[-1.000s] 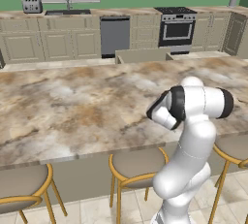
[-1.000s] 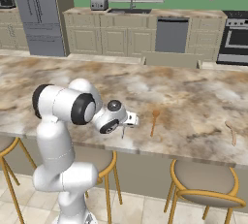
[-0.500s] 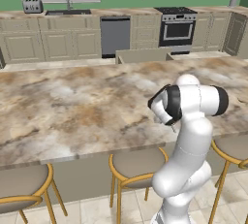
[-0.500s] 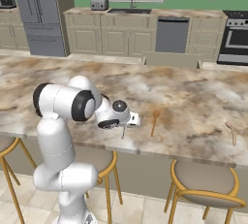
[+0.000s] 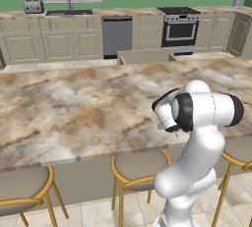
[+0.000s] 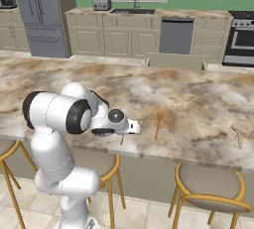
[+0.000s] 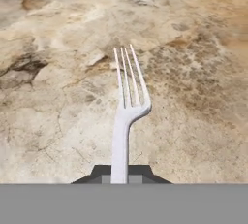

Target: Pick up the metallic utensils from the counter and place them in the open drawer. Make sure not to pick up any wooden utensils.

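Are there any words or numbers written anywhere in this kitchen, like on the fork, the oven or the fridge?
None: no words, numbers or signs can be read anywhere.
The fork is plain silver with no mark.
The oven, the dishwasher and the fridge have plain fronts; any small print there is too tiny to read.
The toaster is too small to tell.

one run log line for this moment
phase: carry | gripper: shut on fork handle | fork: over counter | wooden spoon: untouched on counter
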Robot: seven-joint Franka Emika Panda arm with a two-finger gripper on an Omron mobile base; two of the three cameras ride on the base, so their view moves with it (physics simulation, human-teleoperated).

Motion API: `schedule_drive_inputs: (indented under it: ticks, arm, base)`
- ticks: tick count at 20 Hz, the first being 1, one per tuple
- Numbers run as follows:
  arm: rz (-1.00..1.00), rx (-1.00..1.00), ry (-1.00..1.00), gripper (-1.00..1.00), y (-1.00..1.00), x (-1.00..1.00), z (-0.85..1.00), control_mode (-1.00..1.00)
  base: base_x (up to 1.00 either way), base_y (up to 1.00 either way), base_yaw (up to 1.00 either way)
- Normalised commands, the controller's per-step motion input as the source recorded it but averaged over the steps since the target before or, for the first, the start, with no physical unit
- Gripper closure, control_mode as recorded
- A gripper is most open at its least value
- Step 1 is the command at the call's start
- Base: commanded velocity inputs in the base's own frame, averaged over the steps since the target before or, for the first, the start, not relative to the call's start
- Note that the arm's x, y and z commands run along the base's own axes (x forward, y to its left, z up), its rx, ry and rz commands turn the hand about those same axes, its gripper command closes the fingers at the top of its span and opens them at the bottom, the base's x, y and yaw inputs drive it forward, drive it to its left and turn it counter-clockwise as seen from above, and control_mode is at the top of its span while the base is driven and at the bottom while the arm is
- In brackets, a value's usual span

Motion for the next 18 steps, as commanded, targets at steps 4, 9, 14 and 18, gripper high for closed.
schedule_drive_inputs:
  ticks: [4, 9, 14, 18]
  arm:
    - [0.0, -0.01, 0.01, 1.0, 0.0, -0.52, 1.0, -1.0]
    - [0.01, -0.04, 0.04, 1.0, 0.0, -0.38, 1.0, -1.0]
    - [0.07, -0.09, 0.0, 1.0, -0.12, -0.21, 1.0, -1.0]
    - [0.14, -0.04, 0.0, 1.0, -0.36, -0.12, 1.0, -1.0]
  base:
    - [0.0, 0.0, 0.0]
    - [0.0, 0.0, 0.0]
    - [0.0, 0.0, 0.0]
    - [0.0, 0.0, 0.0]
